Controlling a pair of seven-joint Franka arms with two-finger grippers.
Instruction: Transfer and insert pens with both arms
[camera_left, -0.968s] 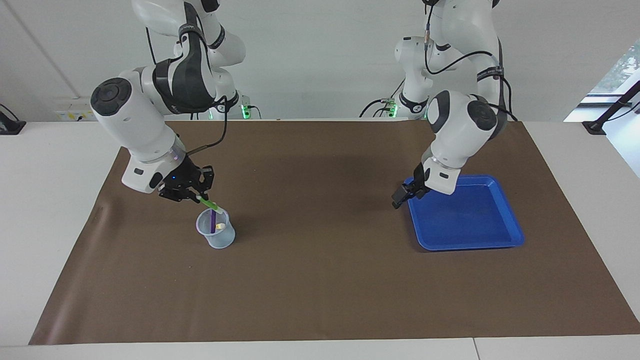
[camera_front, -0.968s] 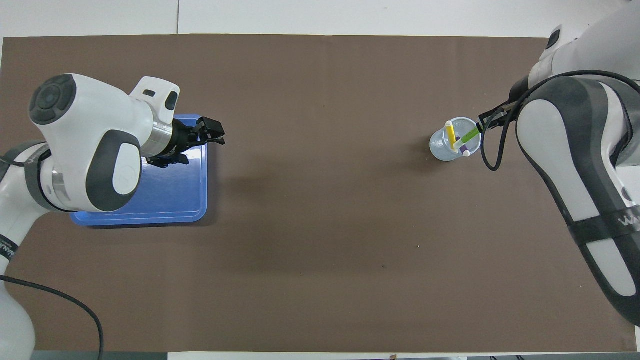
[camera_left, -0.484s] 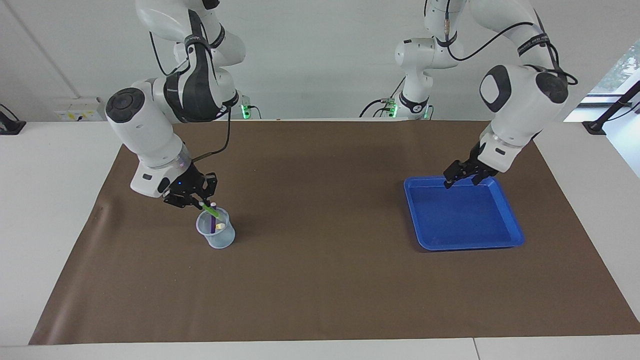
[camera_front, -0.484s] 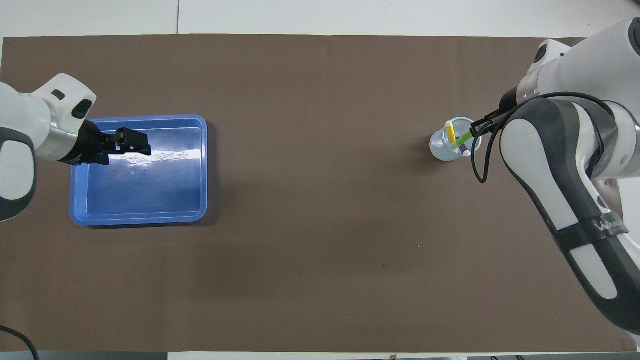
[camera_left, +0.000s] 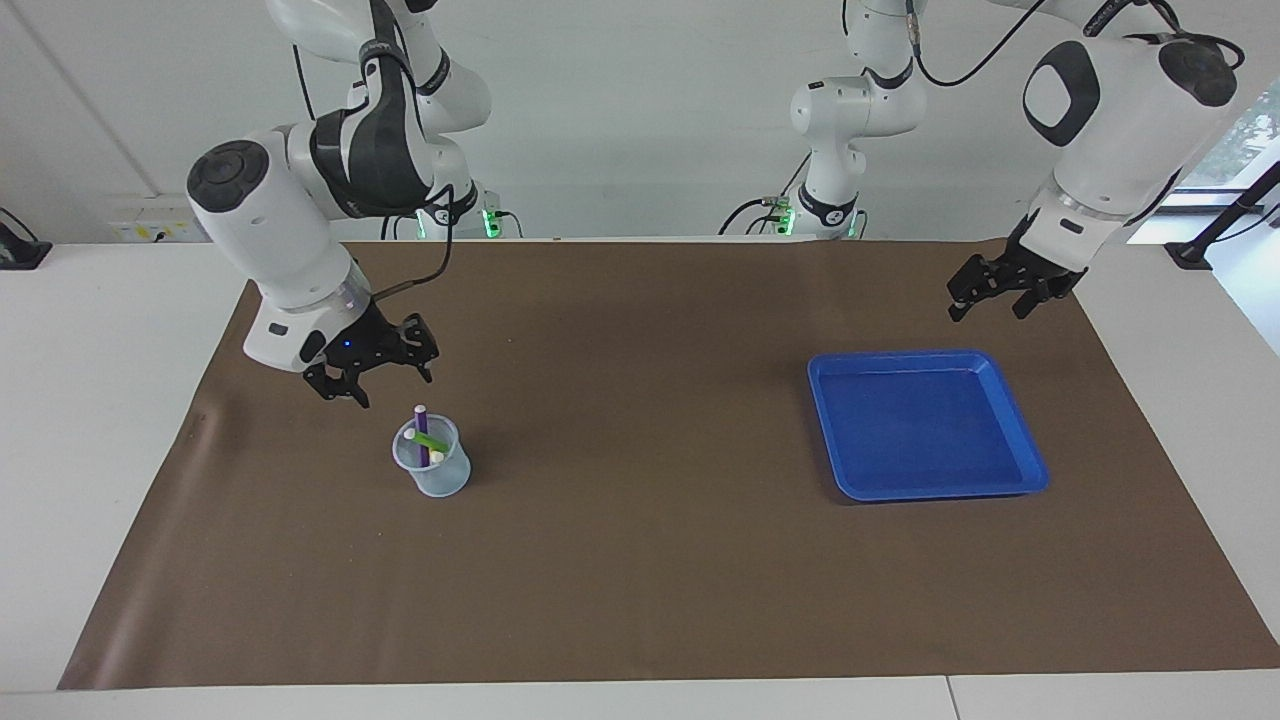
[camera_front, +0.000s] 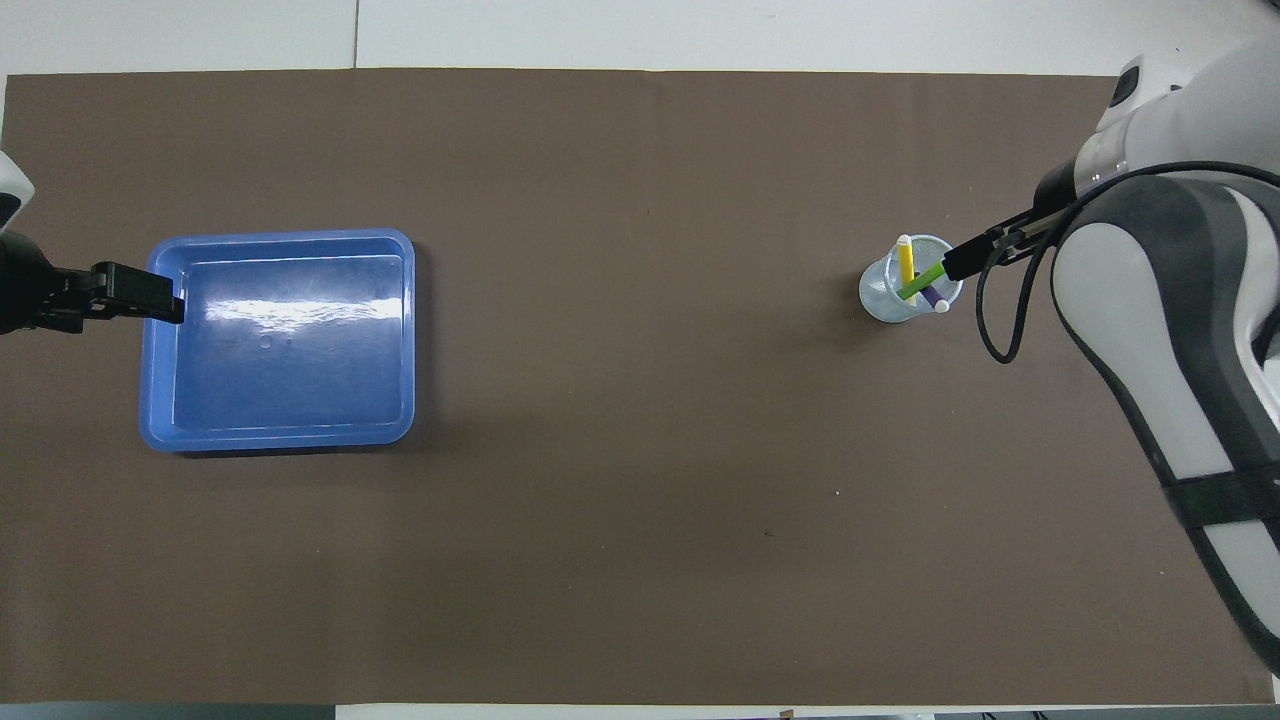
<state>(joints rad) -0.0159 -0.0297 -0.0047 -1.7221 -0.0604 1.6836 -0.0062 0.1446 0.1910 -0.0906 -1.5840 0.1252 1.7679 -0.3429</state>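
A clear plastic cup (camera_left: 431, 462) (camera_front: 908, 292) stands on the brown mat toward the right arm's end of the table. All three pens are in it: the purple pen (camera_left: 421, 432) (camera_front: 932, 297) upright, the green pen (camera_left: 431, 441) (camera_front: 920, 283) leaning across the rim, and the yellow pen (camera_front: 906, 264). My right gripper (camera_left: 380, 385) (camera_front: 968, 256) hangs open and empty just above and beside the cup, touching no pen. My left gripper (camera_left: 1003, 293) (camera_front: 160, 298) is open and empty, raised over the rim of the blue tray at the left arm's end.
The blue tray (camera_left: 920, 430) (camera_front: 290, 370) lies flat on the brown mat (camera_left: 640, 560) with nothing in it. White tabletop borders the mat on all sides. The right arm's bulky forearm (camera_front: 1150, 330) hangs over the mat near the cup.
My right gripper opened, let the green pen drop into the cup, and lifted off it. My left arm rose and drew back from over the tray toward its own end of the table.
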